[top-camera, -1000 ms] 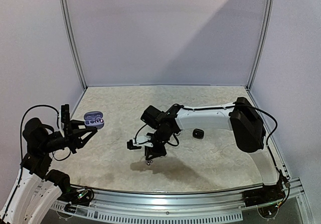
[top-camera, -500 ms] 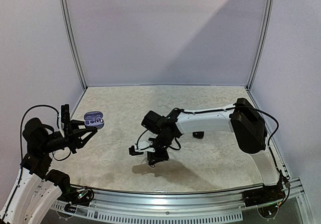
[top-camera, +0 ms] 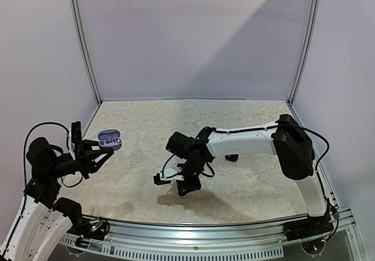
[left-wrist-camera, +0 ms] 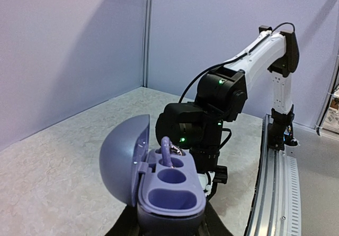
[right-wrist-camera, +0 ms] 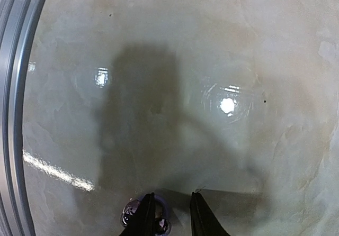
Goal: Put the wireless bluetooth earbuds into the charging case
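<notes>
The left end effector (top-camera: 103, 150) is closed tight on the purple charging case (left-wrist-camera: 159, 191). It holds the case up in the air at about 9 o'clock over the counter (top-camera: 252, 191). The lid is open. One seated earbud (left-wrist-camera: 166, 152) sits in the far slot with its stem poking up. The other slots look empty.

The right end effector (top-camera: 186, 185) hangs low near the middle of the counter, a bit toward 6 o'clock. Its fingers are only a little apart. A tiny silvery earbud (right-wrist-camera: 128, 212) lies on the counter by the left one and sticks out to one side. A small black thing (top-camera: 232, 155) lies at about 2 o'clock from it, partly hidden behind the arm.

The pick-up isn't done yet, so the step in hand is getting hold of this bud. Next, the right arm needs to lift and travel toward 9 o'clock. It must line the bud up over an empty slot and lower it gently before letting go. The bud is tiny, so it could slip or twist.
</notes>
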Robot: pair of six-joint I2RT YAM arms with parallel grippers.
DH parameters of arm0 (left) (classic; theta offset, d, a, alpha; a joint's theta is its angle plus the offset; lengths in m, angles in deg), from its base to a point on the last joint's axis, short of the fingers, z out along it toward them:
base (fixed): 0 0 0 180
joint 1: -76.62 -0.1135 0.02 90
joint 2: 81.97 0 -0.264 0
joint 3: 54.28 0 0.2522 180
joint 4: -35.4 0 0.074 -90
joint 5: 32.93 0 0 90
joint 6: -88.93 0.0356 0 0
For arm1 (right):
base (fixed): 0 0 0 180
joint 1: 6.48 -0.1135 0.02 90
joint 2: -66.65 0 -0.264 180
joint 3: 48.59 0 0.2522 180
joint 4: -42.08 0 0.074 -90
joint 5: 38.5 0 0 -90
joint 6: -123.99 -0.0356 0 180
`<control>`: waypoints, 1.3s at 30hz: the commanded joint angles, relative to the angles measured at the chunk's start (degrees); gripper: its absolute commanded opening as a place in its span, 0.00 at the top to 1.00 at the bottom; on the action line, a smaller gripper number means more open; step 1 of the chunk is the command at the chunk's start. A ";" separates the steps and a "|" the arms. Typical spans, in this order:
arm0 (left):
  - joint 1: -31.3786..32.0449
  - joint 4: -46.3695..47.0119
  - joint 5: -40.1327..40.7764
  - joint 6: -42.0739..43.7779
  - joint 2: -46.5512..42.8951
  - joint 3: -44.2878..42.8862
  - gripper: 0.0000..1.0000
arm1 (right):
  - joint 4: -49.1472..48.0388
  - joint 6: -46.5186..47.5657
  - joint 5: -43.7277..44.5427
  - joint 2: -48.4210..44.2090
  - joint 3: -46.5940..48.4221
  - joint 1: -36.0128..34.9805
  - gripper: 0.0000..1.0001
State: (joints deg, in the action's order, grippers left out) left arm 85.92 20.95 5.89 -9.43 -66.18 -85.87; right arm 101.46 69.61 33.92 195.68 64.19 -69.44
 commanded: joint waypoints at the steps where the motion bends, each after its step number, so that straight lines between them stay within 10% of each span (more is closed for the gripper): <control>1: -0.60 0.86 -0.35 0.62 0.30 0.87 1.00 | 7.25 -3.88 2.78 -1.46 1.94 -0.31 0.77; 39: -0.46 0.86 -0.37 0.40 -0.29 1.12 1.00 | 20.54 -26.16 7.18 11.14 17.29 -0.15 0.75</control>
State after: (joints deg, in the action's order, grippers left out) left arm 85.92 20.95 5.87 -9.43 -66.20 -85.28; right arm 119.80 44.51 40.52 204.38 81.85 -69.46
